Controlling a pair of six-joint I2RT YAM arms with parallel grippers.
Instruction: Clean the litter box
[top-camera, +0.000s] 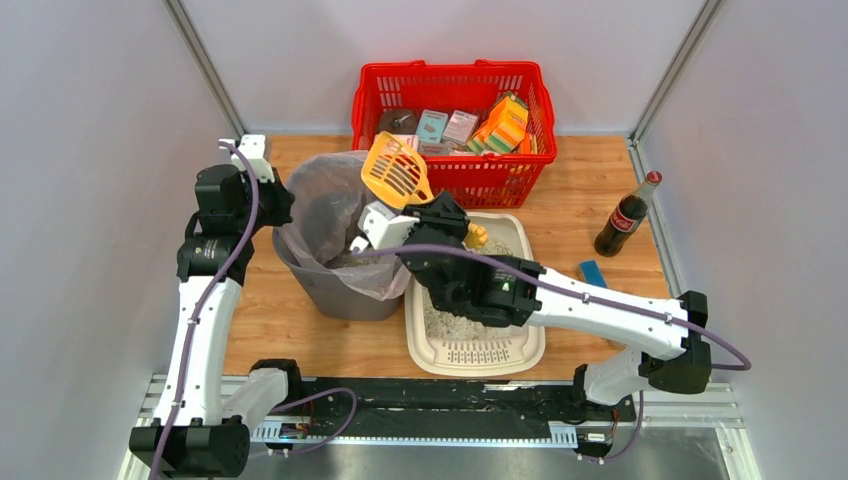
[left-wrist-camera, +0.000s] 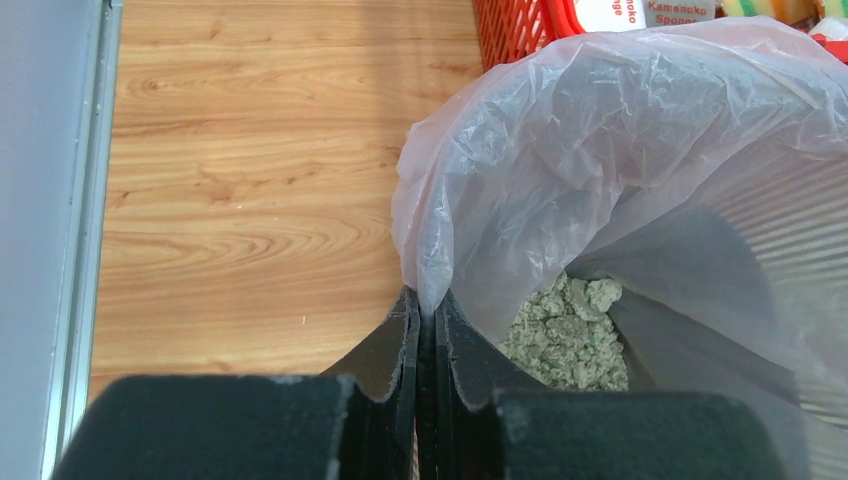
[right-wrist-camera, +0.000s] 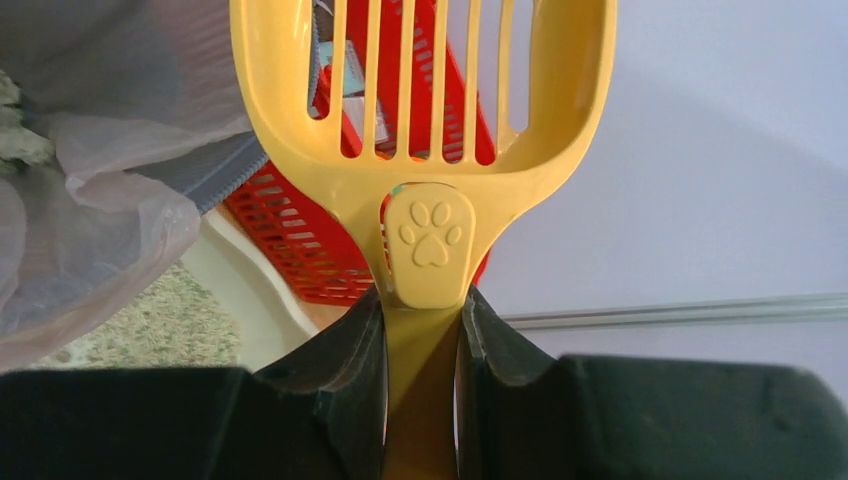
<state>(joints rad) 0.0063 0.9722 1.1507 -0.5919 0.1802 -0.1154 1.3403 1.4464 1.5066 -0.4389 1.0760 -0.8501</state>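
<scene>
The cream-white litter box (top-camera: 520, 352) with grey-white granules and a slotted grate at its near end sits mid-table; its rim also shows in the right wrist view (right-wrist-camera: 235, 275). My right gripper (right-wrist-camera: 424, 310) is shut on the handle of a yellow slotted scoop (top-camera: 396, 170), (right-wrist-camera: 425, 110), held up over the grey bin's right edge; the scoop looks empty. My left gripper (left-wrist-camera: 427, 305) is shut on the rim of the clear bag (left-wrist-camera: 560, 150) lining the grey bin (top-camera: 340, 290). Greenish-grey litter clumps (left-wrist-camera: 570, 335) lie in the bag.
A red mesh basket (top-camera: 455, 125) with boxes stands at the back. A cola bottle (top-camera: 625, 215) and a small blue object (top-camera: 592, 272) stand to the right of the litter box. Grey walls enclose the table on the left, back and right.
</scene>
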